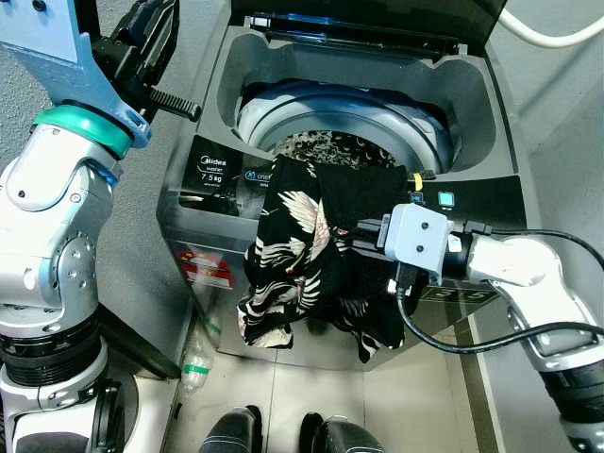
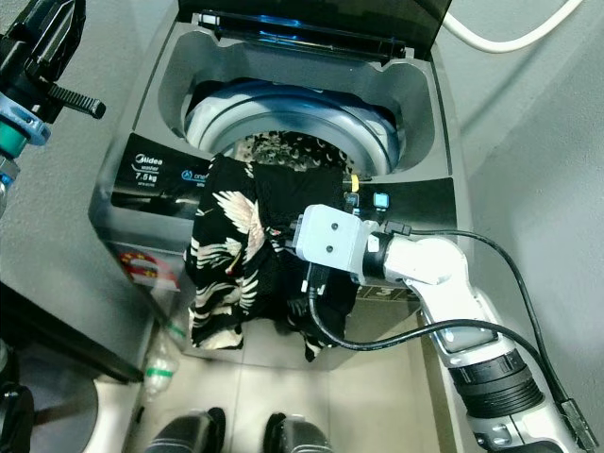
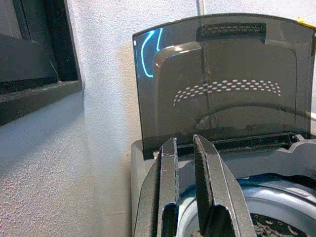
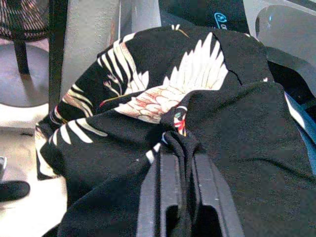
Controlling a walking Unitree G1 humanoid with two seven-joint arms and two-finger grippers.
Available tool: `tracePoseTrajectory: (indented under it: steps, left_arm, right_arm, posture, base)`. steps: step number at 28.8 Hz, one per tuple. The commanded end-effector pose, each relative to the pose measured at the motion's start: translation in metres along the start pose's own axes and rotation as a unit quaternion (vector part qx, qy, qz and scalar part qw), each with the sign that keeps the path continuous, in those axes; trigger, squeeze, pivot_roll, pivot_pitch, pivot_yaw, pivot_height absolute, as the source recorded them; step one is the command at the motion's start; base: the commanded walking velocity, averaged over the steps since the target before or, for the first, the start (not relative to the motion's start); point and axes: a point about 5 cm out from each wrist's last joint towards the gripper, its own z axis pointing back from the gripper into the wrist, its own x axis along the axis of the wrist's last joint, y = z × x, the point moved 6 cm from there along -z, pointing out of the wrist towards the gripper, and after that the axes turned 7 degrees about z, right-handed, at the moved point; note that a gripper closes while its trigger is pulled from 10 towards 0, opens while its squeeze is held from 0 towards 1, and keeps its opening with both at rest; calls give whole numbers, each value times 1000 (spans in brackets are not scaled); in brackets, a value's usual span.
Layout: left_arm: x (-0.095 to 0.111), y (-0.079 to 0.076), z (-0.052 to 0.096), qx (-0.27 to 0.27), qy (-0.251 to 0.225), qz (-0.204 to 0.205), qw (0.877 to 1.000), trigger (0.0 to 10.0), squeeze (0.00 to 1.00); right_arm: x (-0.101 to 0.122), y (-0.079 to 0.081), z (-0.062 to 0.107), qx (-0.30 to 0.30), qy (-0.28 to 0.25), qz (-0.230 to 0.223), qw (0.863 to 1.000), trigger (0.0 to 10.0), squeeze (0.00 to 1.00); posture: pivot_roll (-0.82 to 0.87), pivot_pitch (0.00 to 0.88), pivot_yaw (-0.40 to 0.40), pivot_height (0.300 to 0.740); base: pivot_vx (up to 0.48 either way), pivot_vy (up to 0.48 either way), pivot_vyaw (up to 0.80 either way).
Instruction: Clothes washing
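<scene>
A top-loading washing machine (image 1: 226,104) stands before me with its dark lid (image 3: 222,84) raised. Patterned laundry (image 1: 330,146) lies in the drum. A black garment with white crane print (image 1: 293,255) hangs over the machine's front edge and down its face. My right gripper (image 1: 344,231) reaches in from the right at the front rim, shut on a bunched fold of that garment (image 4: 197,84); the fold is pinched between the fingers (image 4: 163,168). My left gripper (image 1: 179,106) is raised at the machine's far left corner, fingers together and holding nothing.
A plastic bottle (image 1: 193,363) lies on the tiled floor at the machine's left foot. My feet (image 1: 283,434) stand close to its front. A white hose (image 1: 547,33) runs along the wall behind. A textured wall and dark window frame (image 3: 39,59) are to the left.
</scene>
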Motion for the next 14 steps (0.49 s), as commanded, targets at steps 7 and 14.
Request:
tracePoseTrajectory:
  steps: [7, 14]
  left_arm:
    - [3, -1, 0, -2, -4, 1, 1000, 10000, 0]
    - [3, -2, -1, 2, -8, 7, 1000, 10000, 0]
  right_arm:
    - [14, -34, -1, -87, -49, -67, 993, 0, 0]
    - [3, -155, 3, -378, -15, -92, 921, 10000, 0]
  posture:
    - [42, 125, 15, 740]
    - [44, 130, 13, 740]
  base:
    - [0, 0, 0]
    - [0, 0, 0]
